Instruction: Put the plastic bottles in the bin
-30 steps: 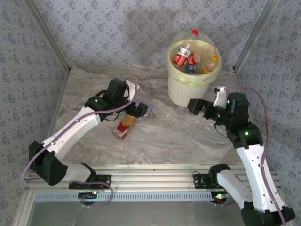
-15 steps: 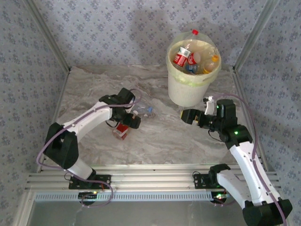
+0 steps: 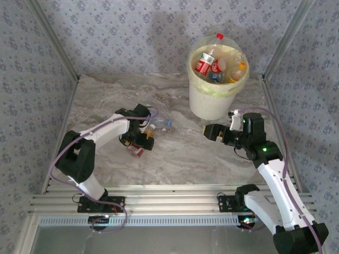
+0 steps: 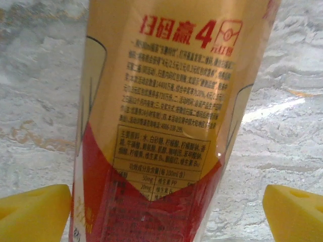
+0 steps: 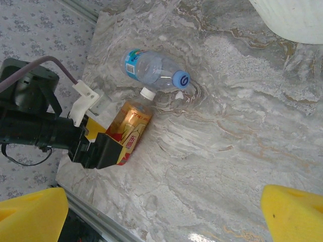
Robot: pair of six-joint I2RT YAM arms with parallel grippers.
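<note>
Pick-up step: the red-and-yellow-labelled bottle [image 4: 161, 101], lying on the surface [image 5: 227, 126] left of the bin [image 3: 209, 103], is straddled by the left tool [image 4: 164, 212], fingers apart. Closure is required next, then lifting. The right tool [image 5: 162, 217] is spread apart, empty.

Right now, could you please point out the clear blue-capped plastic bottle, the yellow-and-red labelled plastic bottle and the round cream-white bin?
clear blue-capped plastic bottle [image 5: 150, 67]: right wrist view, clear body.
yellow-and-red labelled plastic bottle [image 4: 166, 126]: left wrist view, printed label.
round cream-white bin [image 3: 212, 103]: top view, outer wall.
</note>
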